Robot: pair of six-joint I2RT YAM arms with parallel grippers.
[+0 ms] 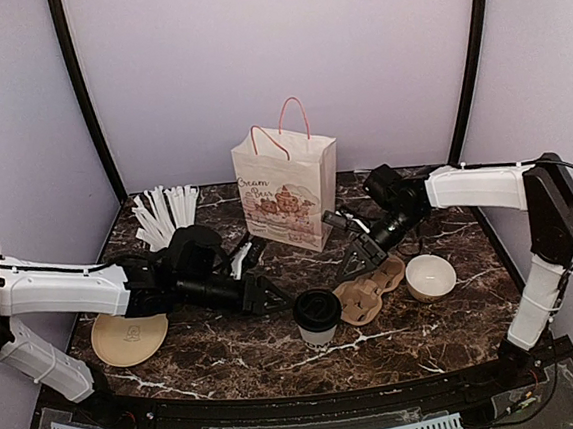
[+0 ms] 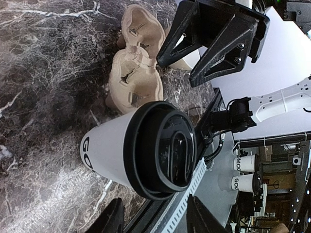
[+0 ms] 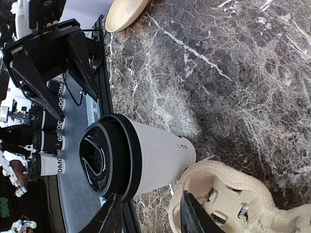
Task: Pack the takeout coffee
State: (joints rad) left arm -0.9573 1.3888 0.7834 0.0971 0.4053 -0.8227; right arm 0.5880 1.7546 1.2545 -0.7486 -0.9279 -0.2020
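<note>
The takeout coffee, a white tapered cup [image 1: 318, 333] with its black lid [image 1: 317, 309] on, stands upright near the table's front middle. It shows in the left wrist view [image 2: 109, 145] and the right wrist view [image 3: 163, 155]. A brown pulp cup carrier [image 1: 368, 290] lies just right of it, empty, and also shows in the left wrist view [image 2: 133, 82] and the right wrist view [image 3: 228, 194]. My left gripper [image 1: 277, 298] is open and empty, just left of the cup [image 2: 158, 221]. My right gripper [image 1: 358, 256] is open and empty, above the carrier's far side [image 3: 149, 218].
A printed paper bag [image 1: 286, 189] with pink handles stands behind the cup. A white bowl [image 1: 431, 277] sits right of the carrier. A cup of white straws [image 1: 166, 215] stands at the back left. A tan disc [image 1: 129, 337] lies at the front left.
</note>
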